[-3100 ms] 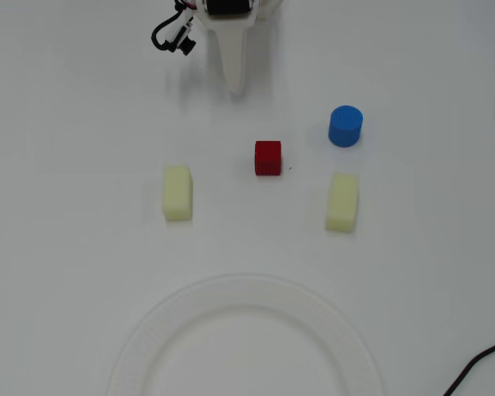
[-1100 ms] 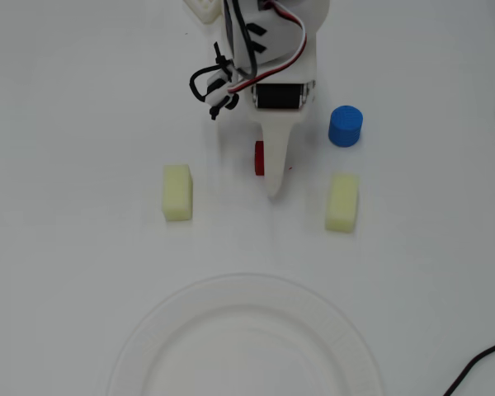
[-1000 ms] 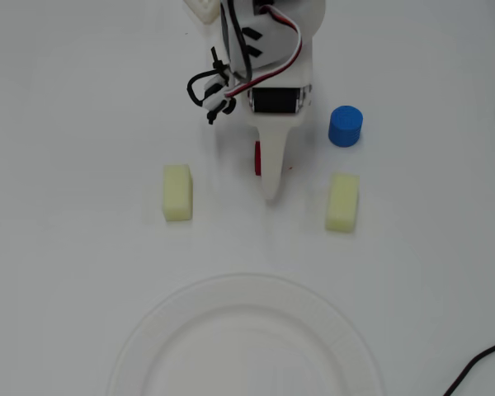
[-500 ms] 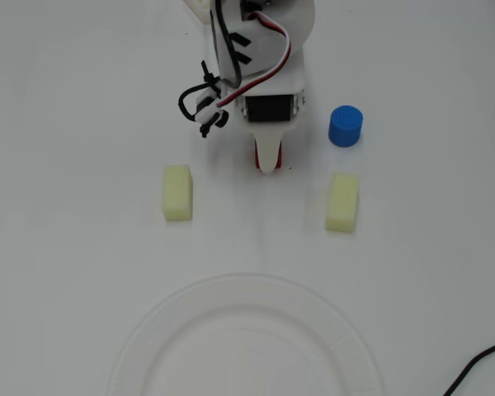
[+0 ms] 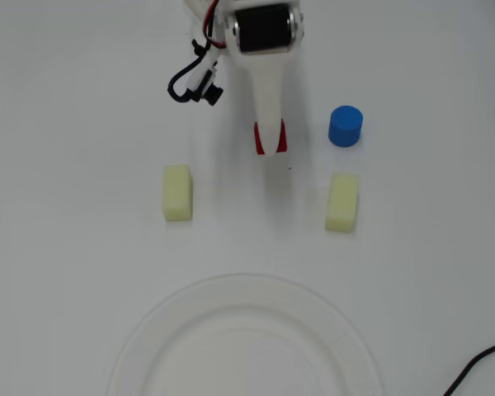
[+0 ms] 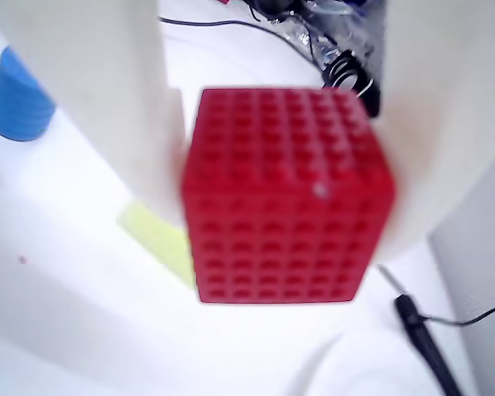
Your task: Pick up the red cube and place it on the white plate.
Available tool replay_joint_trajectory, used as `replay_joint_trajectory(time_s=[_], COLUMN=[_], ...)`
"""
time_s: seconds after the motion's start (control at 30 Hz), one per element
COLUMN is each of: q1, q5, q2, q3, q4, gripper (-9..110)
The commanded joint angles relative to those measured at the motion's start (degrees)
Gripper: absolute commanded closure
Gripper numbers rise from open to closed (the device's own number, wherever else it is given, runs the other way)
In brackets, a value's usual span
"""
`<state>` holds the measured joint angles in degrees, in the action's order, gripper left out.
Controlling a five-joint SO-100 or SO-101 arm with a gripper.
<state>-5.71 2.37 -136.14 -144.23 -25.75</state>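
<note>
My gripper (image 5: pixel 271 145) reaches down from the top of the overhead view and is shut on the red cube (image 5: pixel 282 139). Only red slivers of the cube show on either side of the white finger there. In the wrist view the bumpy red cube (image 6: pixel 285 198) fills the middle, clamped between my two white fingers (image 6: pixel 107 91), and the gripper (image 6: pixel 289 202) holds it. The white plate (image 5: pixel 346 338) lies at the bottom centre of the overhead view, well below the gripper, with nothing on it.
A blue cylinder (image 5: pixel 345 126) stands to the right of the gripper; it also shows in the wrist view (image 6: pixel 16 99). Two pale yellow blocks (image 5: pixel 176 192) (image 5: pixel 342 202) lie between the gripper and the plate, one on each side. A black cable (image 5: pixel 478 363) crosses the bottom right corner.
</note>
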Motion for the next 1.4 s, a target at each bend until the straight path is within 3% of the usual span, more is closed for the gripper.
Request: replay_joint_trajectory(time_s=[0.0, 0.13, 0.23, 0.5, 0.63, 0.97, 1.37], q1=[-1.05, 0.09, 2.37, 4.92, 5.01, 4.57, 4.04], q5=[-3.34, -10.55, -10.46, -7.03, -2.9, -3.6, -2.72], q2=[-8.09, -6.06, 2.02, 26.1, 35.95, 57.83, 59.77], q3=[-3.25, -7.65, -2.99, 16.0, 31.29, 69.7, 73.74], q4=[7.03, 20.92, 25.84, 28.92, 12.83, -20.83, -28.74], gripper=[102, 102, 102, 102, 102, 102, 101])
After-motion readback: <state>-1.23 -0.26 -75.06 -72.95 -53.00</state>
